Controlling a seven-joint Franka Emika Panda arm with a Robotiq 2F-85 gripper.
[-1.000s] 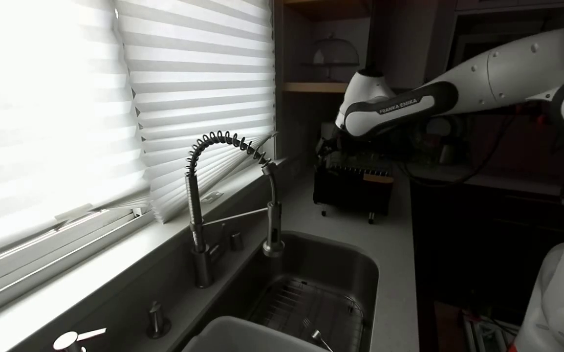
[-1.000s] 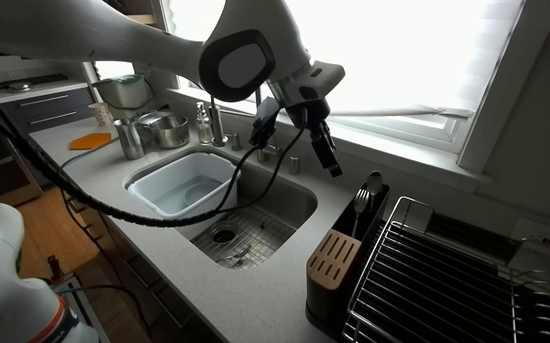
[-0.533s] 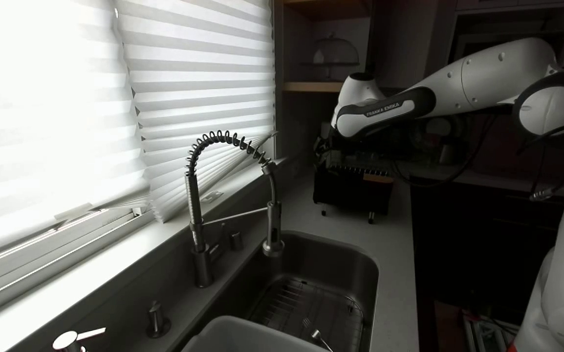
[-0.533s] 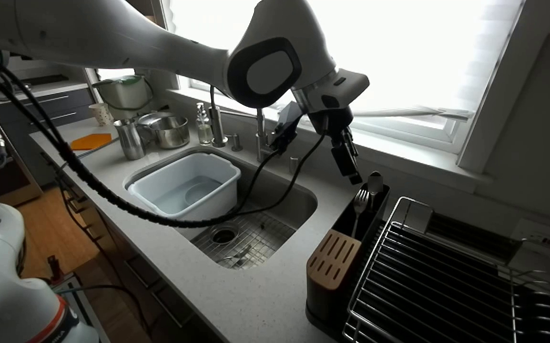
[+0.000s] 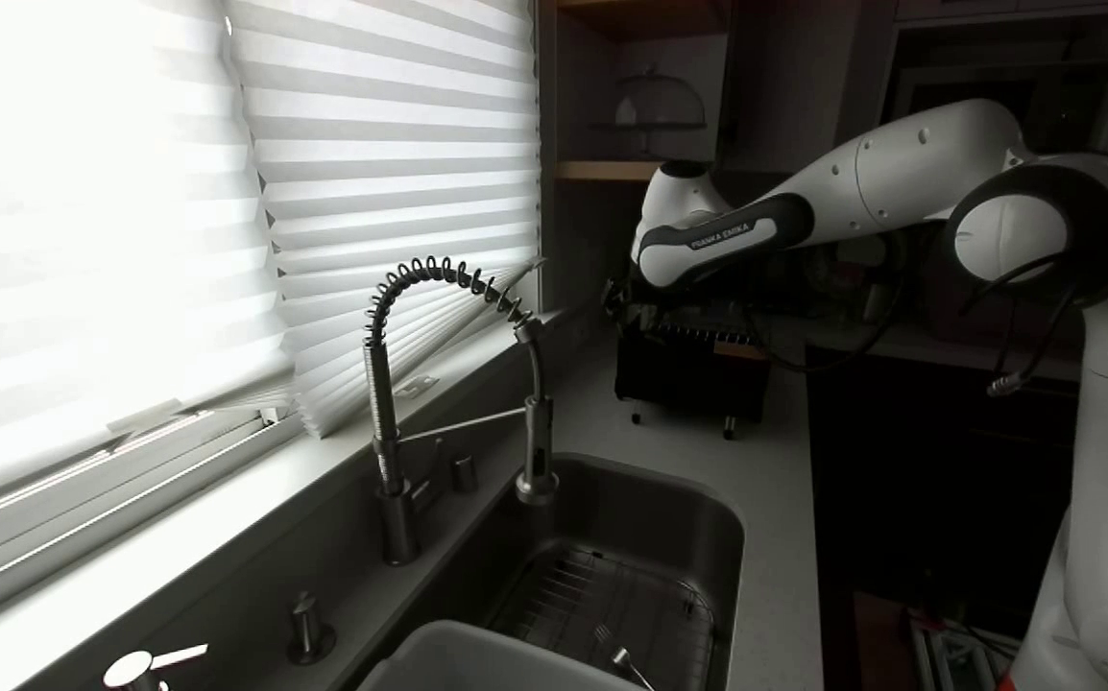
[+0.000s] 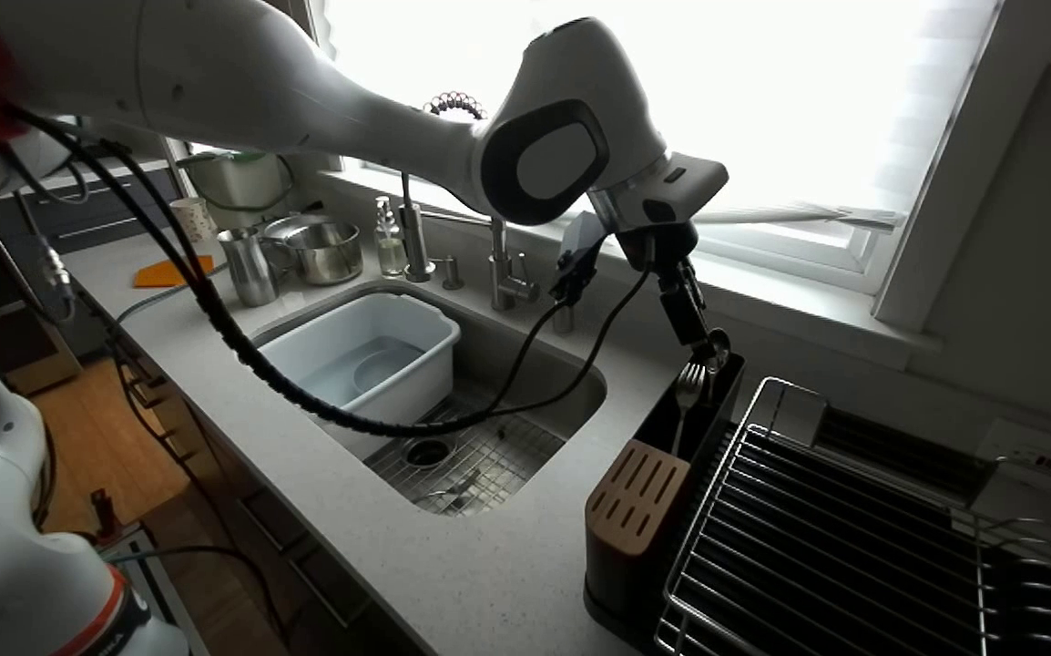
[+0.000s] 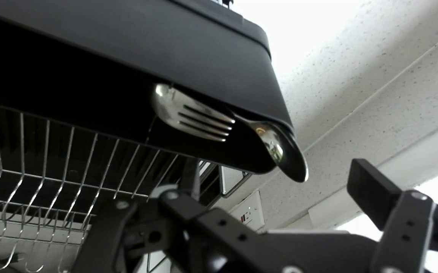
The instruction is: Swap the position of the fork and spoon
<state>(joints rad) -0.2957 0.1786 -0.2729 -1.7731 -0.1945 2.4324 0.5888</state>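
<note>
A metal fork (image 6: 689, 386) and a metal spoon (image 6: 719, 341) stand heads up in the open part of a black caddy (image 6: 612, 579). The spoon is at the caddy's window end, the fork beside it towards the wooden slotted top. In the wrist view, the fork (image 7: 194, 113) leans inside the caddy (image 7: 204, 49). The spoon's bowl (image 7: 279, 149) sticks out past the caddy's end rim. My gripper (image 7: 282, 184) is open and empty, its fingers wide apart on either side of the spoon's bowl, not touching it. In an exterior view, my gripper (image 6: 703, 351) partly covers the spoon.
A wire dish rack (image 6: 817, 519) stands right beside the caddy. The sink (image 6: 580, 387) holds a white tub (image 6: 416, 374) and loose utensils (image 6: 462, 487). A tall spring faucet (image 5: 400, 518) rises behind it. The window sill (image 6: 799, 305) runs behind the caddy.
The arm has moved over the counter towards the caddy and lowered. My gripper has come down to the spoon's head. The fork and spoon have not moved.
</note>
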